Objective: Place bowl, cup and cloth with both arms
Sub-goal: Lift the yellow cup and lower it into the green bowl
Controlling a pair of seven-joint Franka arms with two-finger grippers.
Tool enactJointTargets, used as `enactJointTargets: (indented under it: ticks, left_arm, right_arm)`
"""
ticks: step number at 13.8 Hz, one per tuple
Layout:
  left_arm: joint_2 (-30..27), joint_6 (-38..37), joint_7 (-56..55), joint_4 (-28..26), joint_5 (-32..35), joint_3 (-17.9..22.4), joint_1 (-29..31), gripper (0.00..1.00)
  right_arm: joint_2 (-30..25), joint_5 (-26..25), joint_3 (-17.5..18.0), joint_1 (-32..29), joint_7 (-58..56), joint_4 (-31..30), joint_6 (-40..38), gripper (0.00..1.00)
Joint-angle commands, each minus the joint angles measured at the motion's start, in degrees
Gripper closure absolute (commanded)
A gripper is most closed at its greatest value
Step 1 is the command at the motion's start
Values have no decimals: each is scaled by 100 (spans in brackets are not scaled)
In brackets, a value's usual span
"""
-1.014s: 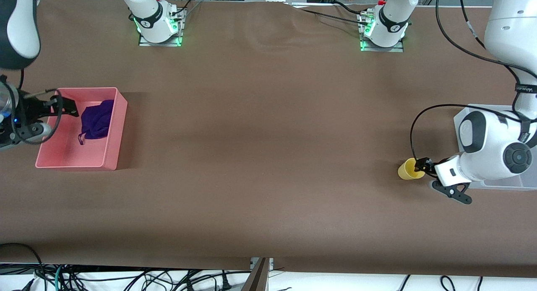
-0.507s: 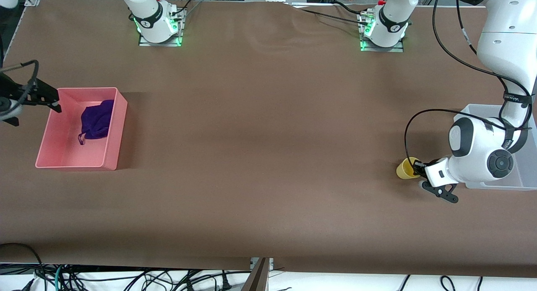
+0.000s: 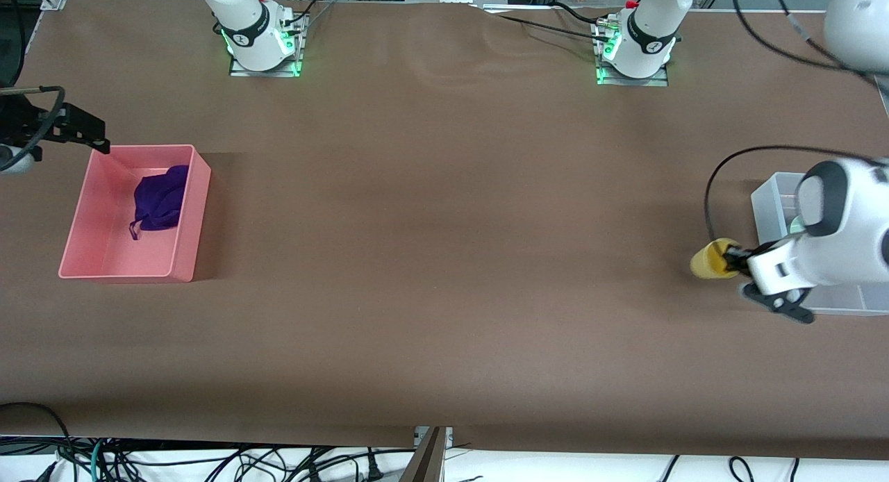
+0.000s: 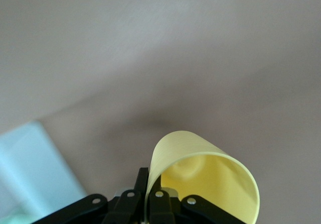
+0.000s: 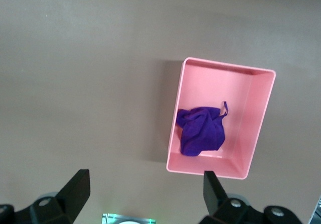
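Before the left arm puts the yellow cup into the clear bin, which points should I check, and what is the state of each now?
1. Cup held by the left gripper: ok, its fingers pinch the cup's wall in the left wrist view.
2. Cup lifted off the table: cannot tell from these views.
3. Clear bin within reach beside the cup: ok, toward the left arm's end of the table.
4. Free room in the bin: cannot tell, the left arm covers most of it; something pale green shows inside.
5. Cloth placed: ok, it lies in the pink bin.
6. Right gripper out of the way: ok, open, near the pink bin's corner.
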Motion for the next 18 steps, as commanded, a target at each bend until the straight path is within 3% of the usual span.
enactJointTargets:
  ticks: [1,4,6,12,14,16,18]
  left_arm:
    - [-381,-373,633,-95,600,36,424,100]
    - [-311,-313,1898,-165,637,28,1320,100]
    - [-171,-226,2121,-201,646,28,1655,100]
    - [453,1363,2982,-587,698,27,2333,100]
    - [638,1533,3149,-596,698,19,2517,100]
    - [621,1481,3176,-527,698,10,2483,1]
    - [376,1332,3255,-517,690,-60,2422,0]
  right_arm:
    - [-36,36,77,-44,77,-128,12,0]
    - [-1,-52,120,61,139,-93,30,0]
    - [-1,-52,121,88,156,-75,30,0]
    - [8,-61,112,88,174,-75,65,0]
    - [8,-43,112,88,392,-75,65,0]
    - [17,-34,121,88,376,-75,74,0]
    - [26,-34,103,80,332,-67,83,0]
